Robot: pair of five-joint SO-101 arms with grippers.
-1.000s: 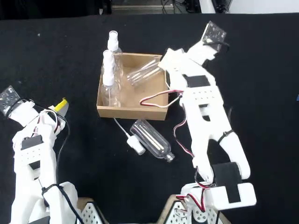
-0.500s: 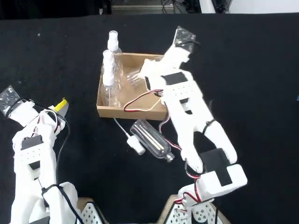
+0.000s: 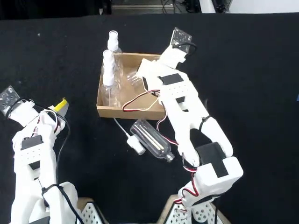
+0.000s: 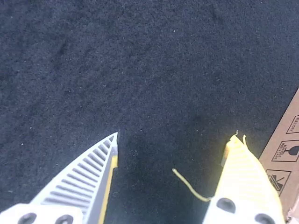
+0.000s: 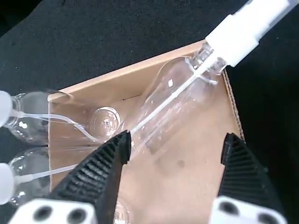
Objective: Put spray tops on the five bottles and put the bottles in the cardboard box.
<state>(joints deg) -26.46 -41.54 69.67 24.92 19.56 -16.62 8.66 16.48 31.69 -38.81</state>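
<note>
The cardboard box (image 3: 127,112) sits mid-table. Three clear bottles with white spray tops (image 3: 109,77) (image 3: 113,43) stand at its left side. My right gripper (image 3: 139,78) hovers over the box, open. In the right wrist view, right gripper (image 5: 177,136), a capped bottle (image 5: 175,95) lies on the box floor (image 5: 196,158) between and beyond the spread fingers. An uncapped bottle (image 3: 152,139) lies on the cloth in front of the box, with a loose spray top (image 3: 135,144) beside it. My left gripper (image 3: 60,106) (image 4: 174,137) is open over bare cloth.
Black cloth covers the table. The right arm's body and its red and white cables (image 3: 140,100) hang over the box's right half. A corner of the box (image 4: 285,140) lies close to the left gripper.
The right arm swung left over the box. The capped bottle still lies inside the box with the fingers spread apart. The left arm has not moved.
</note>
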